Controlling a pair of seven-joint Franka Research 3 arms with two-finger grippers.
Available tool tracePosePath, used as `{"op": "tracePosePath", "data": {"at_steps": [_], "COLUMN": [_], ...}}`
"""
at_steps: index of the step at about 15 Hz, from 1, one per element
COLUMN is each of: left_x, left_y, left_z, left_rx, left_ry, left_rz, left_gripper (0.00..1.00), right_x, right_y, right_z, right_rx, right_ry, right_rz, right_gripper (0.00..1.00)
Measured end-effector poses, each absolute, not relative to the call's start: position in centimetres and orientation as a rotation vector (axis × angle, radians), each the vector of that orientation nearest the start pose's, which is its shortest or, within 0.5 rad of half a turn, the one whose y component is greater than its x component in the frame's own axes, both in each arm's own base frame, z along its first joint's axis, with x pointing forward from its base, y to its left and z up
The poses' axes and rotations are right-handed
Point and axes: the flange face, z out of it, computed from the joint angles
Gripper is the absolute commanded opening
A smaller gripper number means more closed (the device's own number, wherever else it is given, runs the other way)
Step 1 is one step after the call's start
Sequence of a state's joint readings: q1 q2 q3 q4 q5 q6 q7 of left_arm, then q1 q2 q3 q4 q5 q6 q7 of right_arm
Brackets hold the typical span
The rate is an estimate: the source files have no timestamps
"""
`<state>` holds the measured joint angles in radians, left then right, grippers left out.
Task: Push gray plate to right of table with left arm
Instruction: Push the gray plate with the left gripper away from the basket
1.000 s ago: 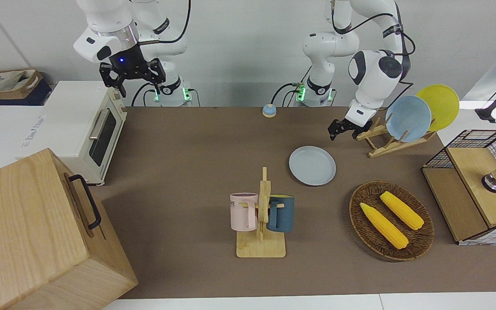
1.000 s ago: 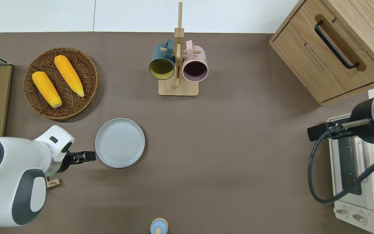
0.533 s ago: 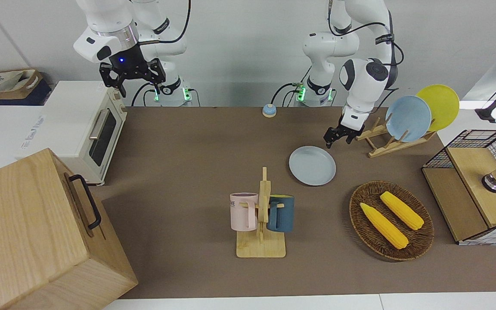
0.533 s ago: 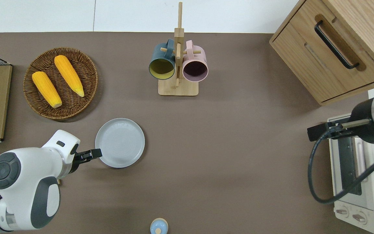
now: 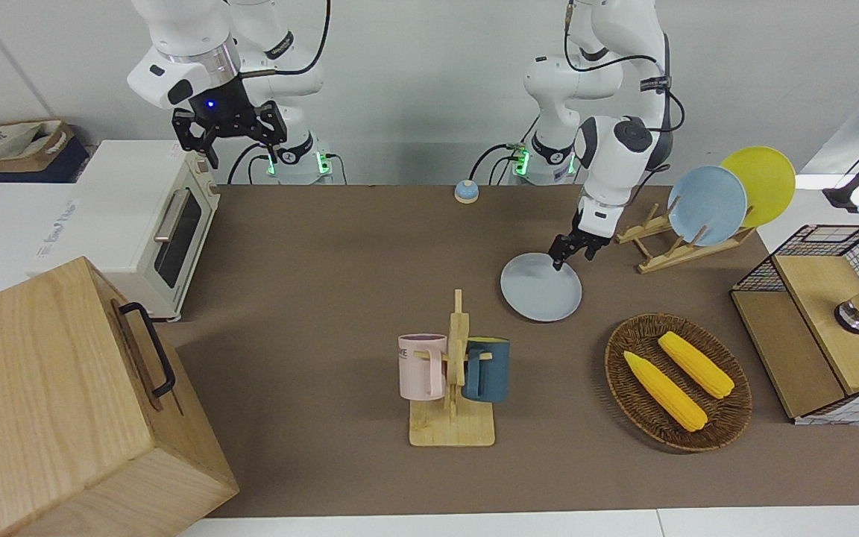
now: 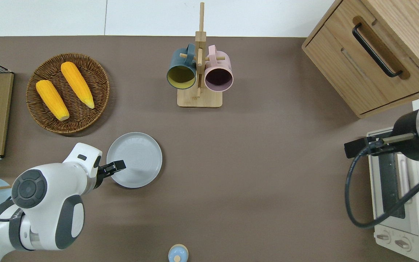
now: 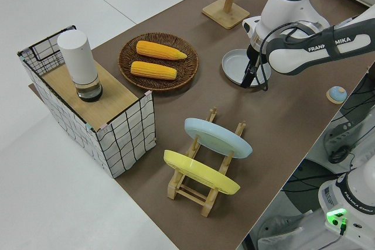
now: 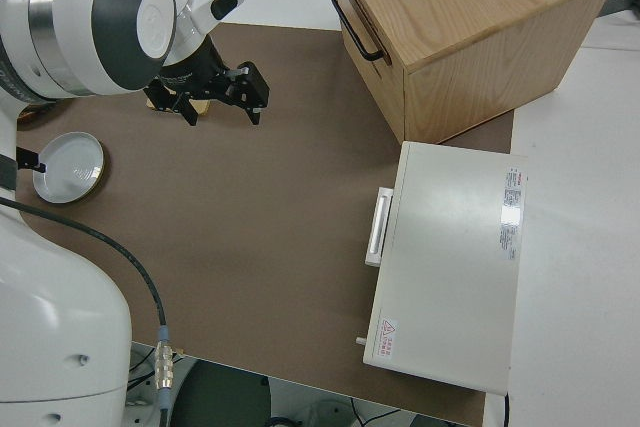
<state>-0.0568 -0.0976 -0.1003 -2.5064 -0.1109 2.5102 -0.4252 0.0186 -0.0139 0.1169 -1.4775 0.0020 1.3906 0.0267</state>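
We find the scene bright and evenly lit from above. The matte brown desk (image 6: 267, 153) shows no glare. Shadows are soft and short: one under the woven brown basket (image 6: 96, 87), one beside the wooden mug stand (image 5: 450, 426), one below the light oak cabinet (image 5: 64, 403). Focus is sharp throughout. The overhead view bends slightly at its edges.

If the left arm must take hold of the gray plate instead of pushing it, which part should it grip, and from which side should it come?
Probably the low raised rim of the gray plate, at the edge toward the left arm's end of the table, where the left gripper is. The plate lies flat on the table, so only the rim gives the fingers purchase: one inside, one outside, coming from above.
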Motion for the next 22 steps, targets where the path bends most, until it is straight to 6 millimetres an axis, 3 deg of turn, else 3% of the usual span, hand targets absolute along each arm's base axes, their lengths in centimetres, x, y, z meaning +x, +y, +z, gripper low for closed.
{"op": "tracePosePath", "data": {"at_steps": [2, 5, 12, 13, 16, 18, 22], "left_x": [46.3, 46.3, 46.3, 46.3, 46.3, 46.3, 46.2], "left_y": [-7.3, -7.3, -7.6, -7.6, -7.9, -8.1, -8.1], "left_z": [32.3, 31.9, 31.1, 31.0, 30.6, 30.4, 30.2], "left_rx": [-3.174, -3.172, -3.171, -3.171, -3.172, -3.173, -3.17], "left_ry": [-0.574, -0.579, -0.574, -0.573, -0.566, -0.559, -0.549], "left_rz": [-0.121, -0.115, -0.092, -0.09, -0.086, -0.081, -0.076], "left_gripper": [0.92, 0.77, 0.75, 0.72, 0.35, 0.01, 0.0], "right_x": [52.6, 52.6, 52.6, 52.6, 52.6, 52.6, 52.6], "right_y": [7.3, 7.3, 7.3, 7.3, 7.3, 7.3, 7.3], "right_z": [66.0, 66.0, 66.0, 66.0, 66.0, 66.0, 66.0], "right_rx": [-3.14, -3.14, -3.14, -3.14, -3.14, -3.14, -3.14], "right_ry": [-0.171, -0.171, -0.171, -0.171, -0.171, -0.171, -0.171], "right_rz": [0.115, 0.115, 0.115, 0.115, 0.115, 0.115, 0.115], "right_gripper": [0.983, 0.983, 0.983, 0.983, 0.983, 0.983, 0.983]}}
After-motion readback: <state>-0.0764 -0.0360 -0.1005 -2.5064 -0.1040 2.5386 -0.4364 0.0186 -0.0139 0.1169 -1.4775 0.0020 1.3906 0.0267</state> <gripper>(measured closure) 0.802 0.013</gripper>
